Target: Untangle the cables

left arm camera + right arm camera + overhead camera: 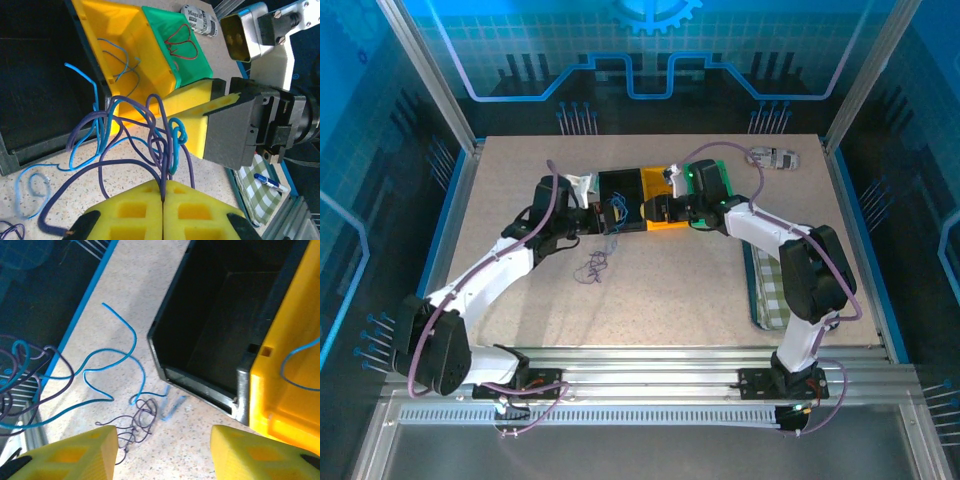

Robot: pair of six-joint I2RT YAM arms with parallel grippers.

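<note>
Left pincer (163, 199) pinches the tangled thin purple and blue wire cables (176, 131), mid-separation; the spread right pincer (163, 442) likely must next grab one strand.

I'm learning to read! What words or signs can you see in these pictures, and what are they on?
"Maga…": black print on the small white cylinder lying on the table to the right of the green bin. The rest of the word and the smaller lines are too blurred to read.
Gear sign, no words: on the blue back wall.
Pen on the checked cloth: any print is too small to read.
</note>
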